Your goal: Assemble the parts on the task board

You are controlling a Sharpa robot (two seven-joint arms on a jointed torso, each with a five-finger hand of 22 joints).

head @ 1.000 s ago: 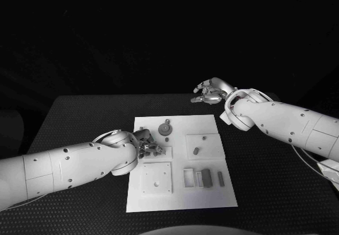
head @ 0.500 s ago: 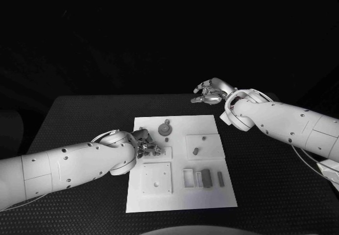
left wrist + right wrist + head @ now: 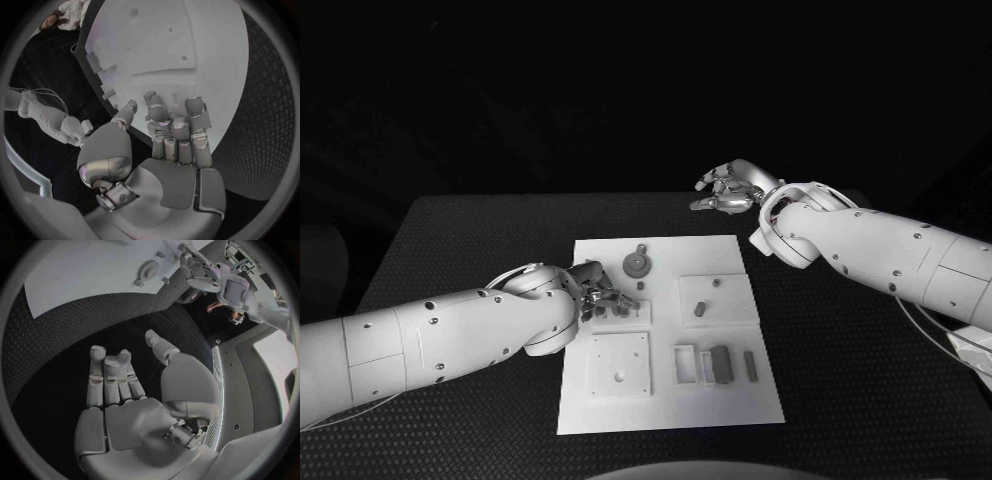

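We judge the work barely begun: loose parts [image 3: 721,364] lie on the task board [image 3: 733,400], our left hand [image 3: 599,296] hovers with fingers [image 3: 195,107] curled and empty.

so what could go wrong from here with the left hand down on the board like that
The left hand works low over the task board, fingers among small raised blocks; a sideways drag could knock loose pieces such as the round gear part just beyond it. From the head view, the arm hides the spot under the fingers, so a misaligned part may go unnoticed. The right hand hangs off the board over the table, too far to steady the plate if it slides.
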